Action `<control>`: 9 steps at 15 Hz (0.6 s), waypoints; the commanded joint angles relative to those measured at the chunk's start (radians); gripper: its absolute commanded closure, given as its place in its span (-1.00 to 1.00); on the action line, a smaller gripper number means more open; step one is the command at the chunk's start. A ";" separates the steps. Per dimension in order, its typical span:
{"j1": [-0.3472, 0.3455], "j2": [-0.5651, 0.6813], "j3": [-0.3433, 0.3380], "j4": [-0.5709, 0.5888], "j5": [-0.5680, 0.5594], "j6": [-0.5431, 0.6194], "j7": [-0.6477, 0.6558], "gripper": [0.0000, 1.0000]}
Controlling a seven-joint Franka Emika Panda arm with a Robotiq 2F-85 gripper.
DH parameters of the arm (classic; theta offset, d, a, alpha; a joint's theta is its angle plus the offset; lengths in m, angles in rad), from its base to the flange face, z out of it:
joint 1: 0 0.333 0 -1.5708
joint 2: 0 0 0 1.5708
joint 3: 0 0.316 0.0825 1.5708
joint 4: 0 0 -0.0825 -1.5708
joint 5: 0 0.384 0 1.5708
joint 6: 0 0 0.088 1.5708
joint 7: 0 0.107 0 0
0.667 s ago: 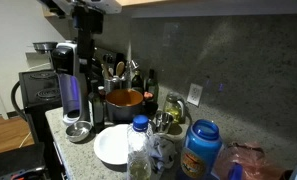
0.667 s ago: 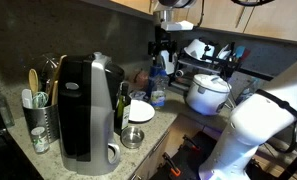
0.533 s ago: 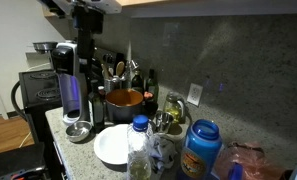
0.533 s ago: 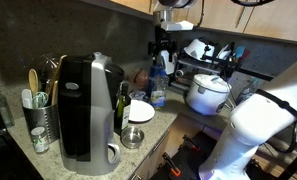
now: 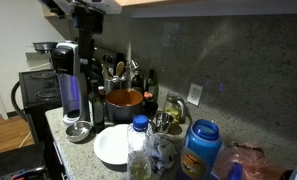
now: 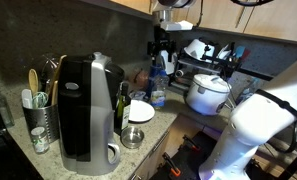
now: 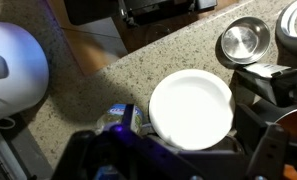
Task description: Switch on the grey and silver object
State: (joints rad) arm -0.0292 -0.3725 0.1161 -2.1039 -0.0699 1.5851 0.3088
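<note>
Speckled counter (image 7: 108, 85) bears the grey and silver object (image 5: 68, 85); claw (image 5: 88, 45) near its top, opening unclear.

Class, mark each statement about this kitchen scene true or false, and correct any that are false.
1. The white plate lies on the counter near the red pot. True.
2. The grey and silver object is lower than the red pot. False: it rises well above it.
3. The plate holds food. False: the wrist view shows it bare.
4. A wall socket sits on the wall behind the counter. True.
</note>
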 commanded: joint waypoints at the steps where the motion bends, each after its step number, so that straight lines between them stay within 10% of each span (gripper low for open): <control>1: 0.037 0.039 0.003 0.059 0.003 -0.021 -0.048 -1.00; 9: 0.129 0.140 0.044 0.238 0.012 -0.080 -0.145 -1.00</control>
State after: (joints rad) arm 0.0769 -0.2902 0.1487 -1.9707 -0.0682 1.5719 0.2155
